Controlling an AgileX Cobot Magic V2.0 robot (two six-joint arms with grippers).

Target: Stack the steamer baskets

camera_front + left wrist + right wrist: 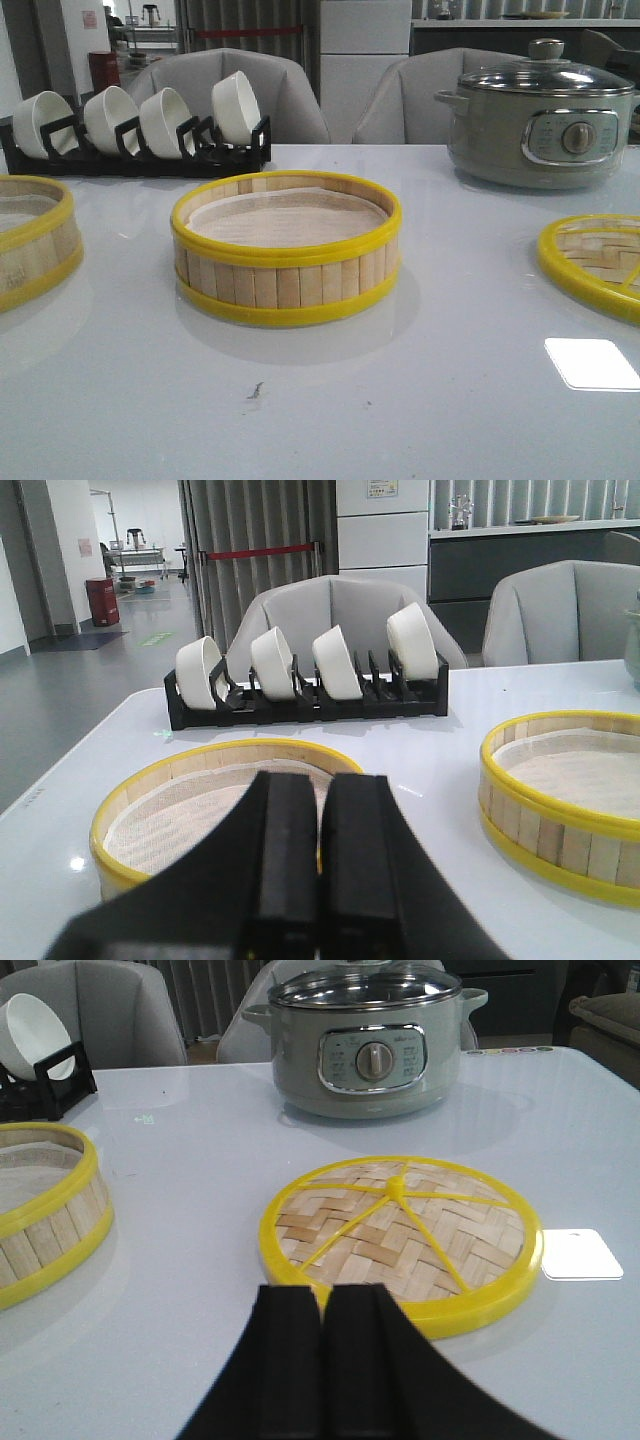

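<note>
Nearest in each wrist view sits a black tool with flat, blocky fingers. The left tool (318, 880) has its fingers pressed together and holds nothing; the right tool (322, 1360) is likewise closed and empty.

Two steamer baskets stand on the glossy pale-grey worktop (320, 410), well apart from each other. The centre basket (287, 248) is a round, shallow ring of vertical pale wood slats bound by bright yellow rims top and bottom, with a pale woven liner inside. The left basket (35, 240), of the same make, is cut off by the front view's edge; the left wrist view shows it just beyond the left tool's fingers. At the right lies one flat round lid (400, 1240) of plaited bamboo strips, with a yellow rim and yellow spokes meeting at a small hub. A white square card (580, 1255) lies just beside it.

Farther back, one black slotted rack (140, 150) holds four smooth white bowls (237, 105) on edge. One grey electric pot (540, 125) with a glass lid, knob and dial stands at the right rear. Two grey padded chairs (240, 85) are behind the worktop.
</note>
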